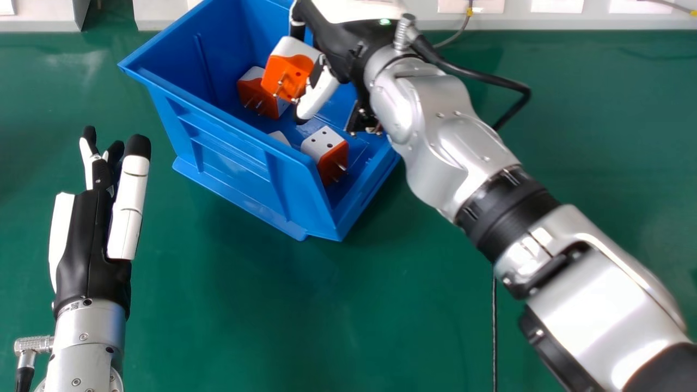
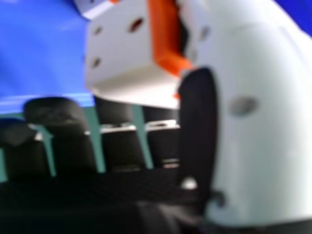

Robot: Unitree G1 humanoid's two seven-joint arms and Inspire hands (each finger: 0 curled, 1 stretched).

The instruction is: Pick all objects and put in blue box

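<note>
Over the blue box [image 1: 228, 136] in the head view is my right hand [image 1: 340, 46], its fingers and thumb round an orange and white plug adapter [image 1: 288, 73]. Inside the box lie another adapter [image 1: 261, 92] at the left and one [image 1: 326, 152] near the front, with a white piece of another [image 1: 279, 138] behind the near wall. At the left my left hand [image 1: 87, 239] is held above the table with fingers extended. In the right hand view, the adapter [image 2: 129, 58] sits between the thumb and fingers of my right hand [image 2: 248, 112].
White panels [image 1: 544, 16] line the far edge of the green table [image 1: 228, 326]. A dark cable [image 1: 494, 332] runs down the table beneath my right forearm. The box's near wall stands between my left hand and the adapters.
</note>
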